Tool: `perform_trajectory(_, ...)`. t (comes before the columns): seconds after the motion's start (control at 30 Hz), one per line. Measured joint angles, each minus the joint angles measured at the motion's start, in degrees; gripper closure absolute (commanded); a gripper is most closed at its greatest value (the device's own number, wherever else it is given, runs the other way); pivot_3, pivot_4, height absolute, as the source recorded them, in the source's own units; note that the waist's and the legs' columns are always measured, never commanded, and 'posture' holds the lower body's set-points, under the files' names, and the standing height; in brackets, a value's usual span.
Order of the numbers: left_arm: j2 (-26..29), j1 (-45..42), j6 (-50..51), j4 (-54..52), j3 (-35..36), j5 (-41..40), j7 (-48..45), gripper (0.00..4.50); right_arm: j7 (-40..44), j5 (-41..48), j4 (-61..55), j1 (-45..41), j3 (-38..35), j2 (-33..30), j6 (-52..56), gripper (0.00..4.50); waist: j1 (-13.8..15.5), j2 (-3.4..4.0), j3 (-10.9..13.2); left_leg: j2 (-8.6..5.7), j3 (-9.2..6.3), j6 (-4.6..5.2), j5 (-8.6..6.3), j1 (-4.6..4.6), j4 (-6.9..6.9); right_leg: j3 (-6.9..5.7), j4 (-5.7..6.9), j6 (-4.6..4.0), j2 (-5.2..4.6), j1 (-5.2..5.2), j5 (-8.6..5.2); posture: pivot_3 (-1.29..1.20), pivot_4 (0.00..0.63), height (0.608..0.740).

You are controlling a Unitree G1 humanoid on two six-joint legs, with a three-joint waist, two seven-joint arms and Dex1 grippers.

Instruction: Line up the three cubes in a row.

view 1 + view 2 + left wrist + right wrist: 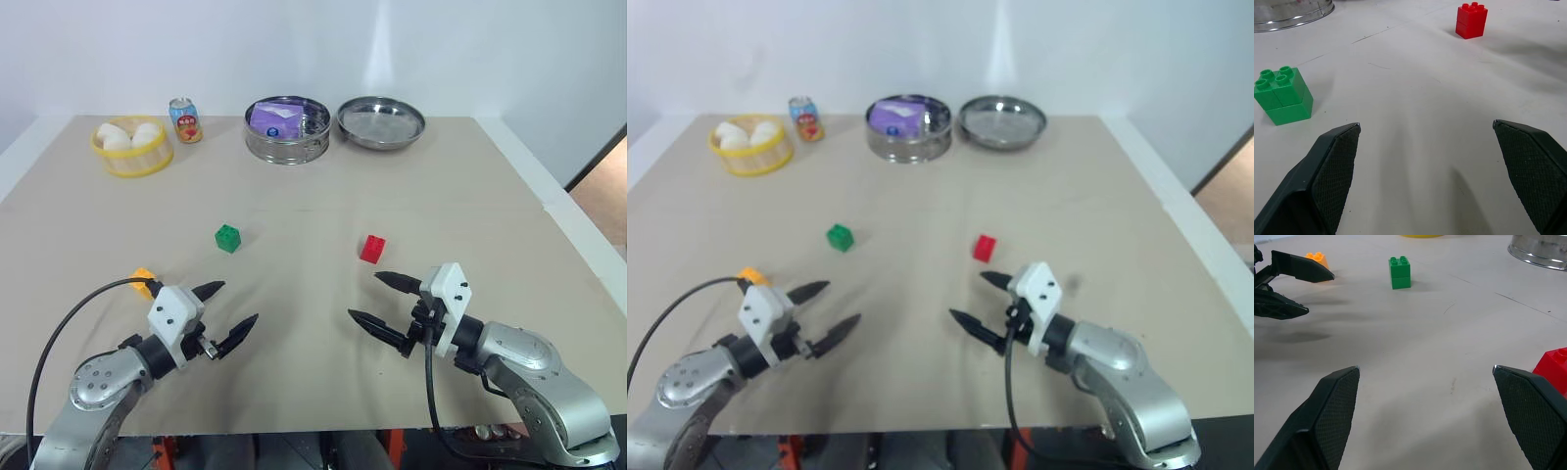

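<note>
Left eye view: cubes unaligned. Red (372, 248) mid-frame, just above R gripper (372, 299); green (227, 238) centre-left; orange (144, 281) beside L gripper (230, 311). Both fingers spread, empty. You'd take red w/ R arm, nearest.

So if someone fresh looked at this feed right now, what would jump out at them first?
Probably the two open grippers, left gripper and right gripper, hovering over the near part of the table holding nothing. Then the three scattered cubes: the green cube mid-table, the red cube just beyond the right gripper, and the orange-yellow cube half hidden behind the left gripper's wrist. They form no row yet.
</note>
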Motion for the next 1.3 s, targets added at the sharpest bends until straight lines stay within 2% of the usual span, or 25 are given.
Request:
perform_trajectory(0.27, 0.9, -0.9, -2.5, 2.2, 0.0, -1.7, -5.1, 0.01, -0.5, -0.9, 0.0, 0.0, 0.2, 0.5, -0.4, 0.00, 0.0, 0.00, 0.0, 0.00, 0.00, 0.00, 0.00, 0.00, 0.00, 0.00, 0.00, -0.01, 0.00, 0.00, 0.00, 0.00, 0.150, 0.740)
perform_trajectory(0.63, 0.9, -2.8, -3.5, 3.3, 0.0, -2.1, -5.7, 0.01, -2.9, -1.3, -0.2, -0.1, 0.2, 1.0, 0.4, 0.00, 0.0, 0.00, 0.0, 0.00, 0.00, 0.00, 0.00, 0.00, 0.00, 0.00, 0.00, 0.00, 0.00, 0.00, 0.02, 0.00, 0.150, 0.740)
perform_trajectory(0.77, 1.3, -4.7, -4.2, 3.8, -0.6, -2.0, -7.0, 0.01, -6.8, -0.8, -0.6, -2.3, 0.1, 2.8, 4.0, 0.00, 0.0, 0.00, 0.0, 0.00, 0.00, 0.00, 0.00, 0.00, 0.00, 0.00, 0.00, -0.01, 0.01, 0.00, 0.03, 0.00, 0.150, 0.740)
perform_trajectory(0.9, 3.7, -7.4, -4.7, 3.9, -2.1, -1.8, -10.2, 0.01, -14.2, -1.8, -0.6, -8.3, 0.0, 5.5, 9.7, 0.00, 0.0, 0.02, 0.0, 0.00, -0.01, 0.02, 0.02, 0.02, 0.01, 0.06, 0.01, -0.04, 0.05, -0.03, 0.13, 0.00, 0.150, 0.740)
perform_trajectory(1.07, 4.8, -9.6, -6.4, 5.7, -3.9, -0.5, -13.1, 0.01, -23.1, -7.5, 2.5, -14.9, 1.7, 9.1, 14.3, 0.00, 0.0, 0.01, 0.0, -0.01, 0.00, 0.03, 0.03, -0.01, -0.02, 0.11, 0.01, -0.05, 0.10, -0.07, 0.12, 0.00, 0.150, 0.740)
perform_trajectory(1.3, 4.9, -10.4, -6.5, 6.9, -4.4, -0.3, -14.0, 0.01, -29.4, -12.8, 6.6, -20.7, 5.2, 14.2, 17.7, 0.00, -0.6, 0.01, 0.0, 0.00, 0.00, 0.03, 0.03, -0.07, -0.04, 0.18, 0.02, 0.00, 0.16, -0.13, 0.15, 0.00, 0.150, 0.740)
